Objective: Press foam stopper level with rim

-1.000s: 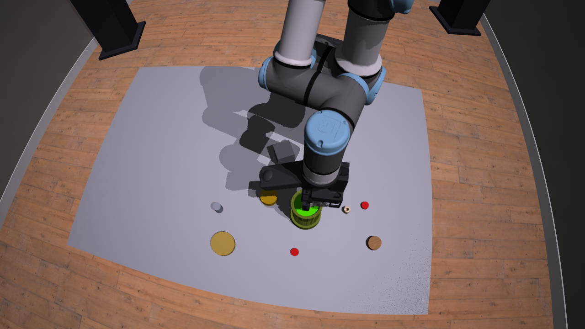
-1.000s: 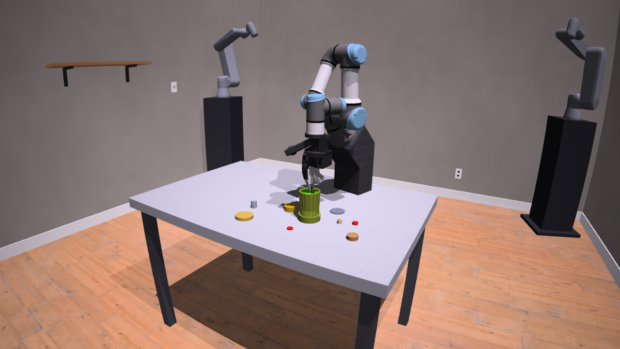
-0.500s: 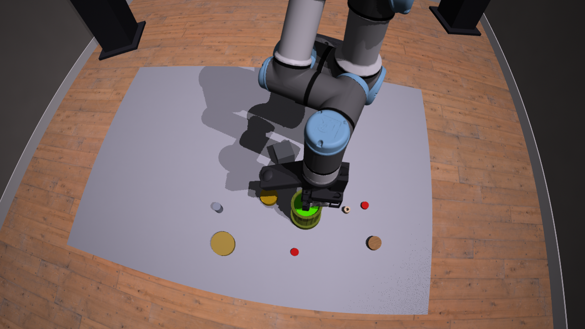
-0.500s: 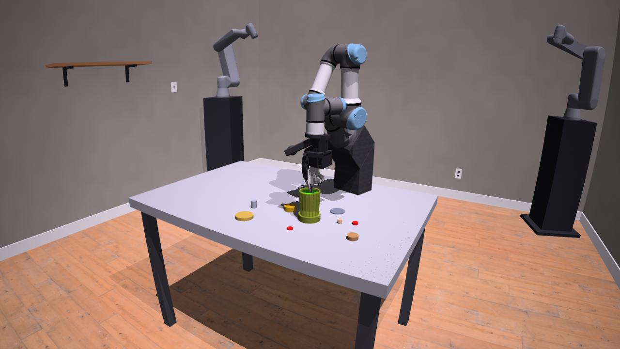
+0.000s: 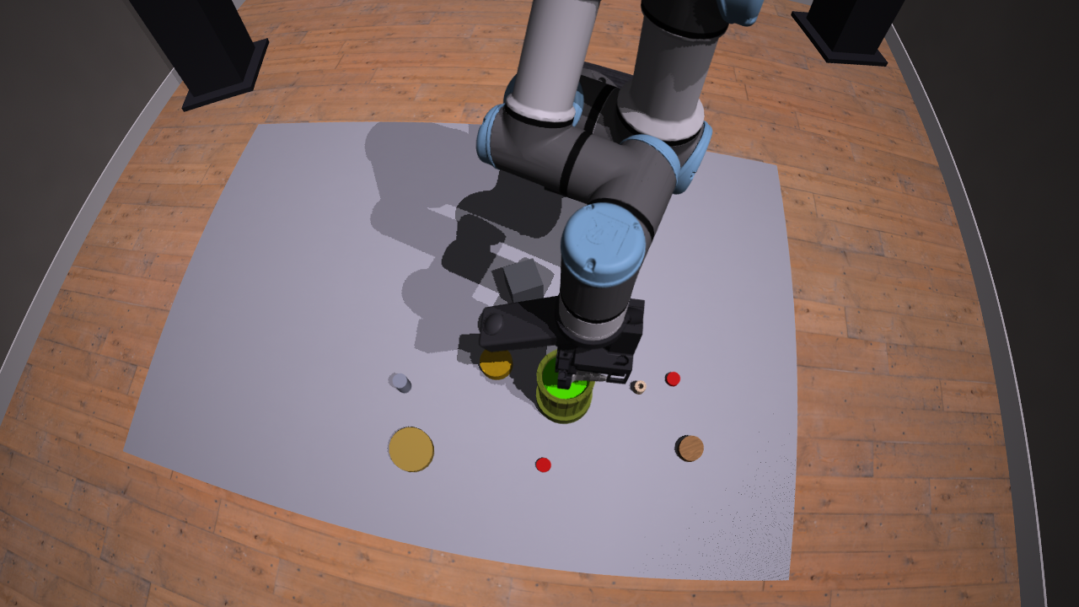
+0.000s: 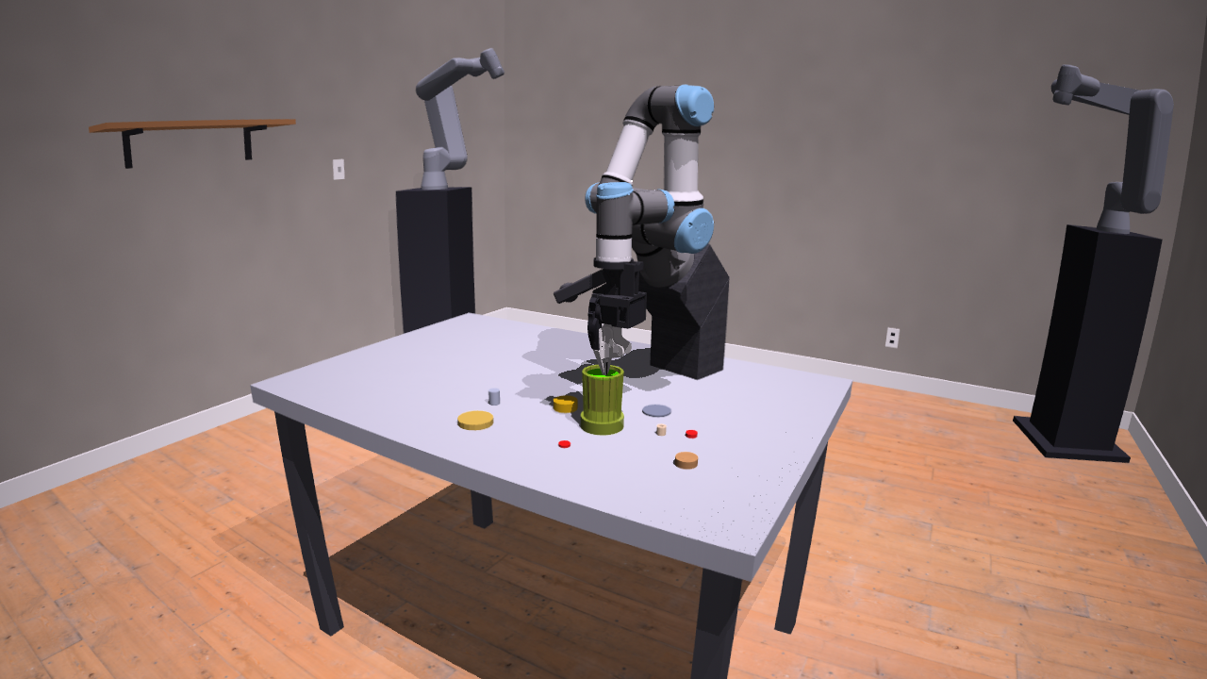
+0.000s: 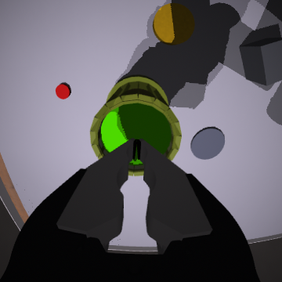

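An olive-green ribbed jar (image 5: 563, 400) stands upright on the grey table, and shows in the side view (image 6: 603, 399) and in the wrist view (image 7: 135, 124). A bright green foam stopper (image 5: 567, 389) (image 7: 129, 131) sits inside it, its top below the rim. My gripper (image 5: 564, 373) is shut and empty, pointing straight down, with its fingertips inside the jar mouth and on the stopper (image 7: 136, 150). In the side view the fingertips (image 6: 603, 364) dip just past the rim.
Near the jar lie a yellow puck (image 5: 495, 365), a flat yellow disc (image 5: 410, 448), a small grey cylinder (image 5: 399, 382), a grey disc (image 7: 207, 142), two red dots (image 5: 542, 464) (image 5: 672, 378), a small beige bead (image 5: 639, 387) and a brown disc (image 5: 689, 448).
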You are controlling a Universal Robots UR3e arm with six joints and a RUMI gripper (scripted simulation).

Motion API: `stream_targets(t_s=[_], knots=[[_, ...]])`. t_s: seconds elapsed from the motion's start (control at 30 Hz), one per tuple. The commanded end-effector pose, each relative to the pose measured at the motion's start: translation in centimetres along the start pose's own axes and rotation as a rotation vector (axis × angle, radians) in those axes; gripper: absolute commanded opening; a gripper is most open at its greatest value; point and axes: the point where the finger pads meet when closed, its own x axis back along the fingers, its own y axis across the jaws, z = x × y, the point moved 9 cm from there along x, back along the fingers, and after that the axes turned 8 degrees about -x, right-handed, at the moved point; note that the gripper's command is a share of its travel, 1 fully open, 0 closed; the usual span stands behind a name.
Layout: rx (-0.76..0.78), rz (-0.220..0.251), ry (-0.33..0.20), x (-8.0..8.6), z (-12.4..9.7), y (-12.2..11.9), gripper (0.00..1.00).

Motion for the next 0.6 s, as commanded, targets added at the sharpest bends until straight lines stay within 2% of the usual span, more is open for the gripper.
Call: stream_targets(t_s=[0.0, 0.57], knots=[[-0.001, 0.003, 0.001, 0.02, 0.02, -0.07, 0.00], [0.000, 0.005, 0.001, 0.81, 0.03, -0.14, 0.00]])
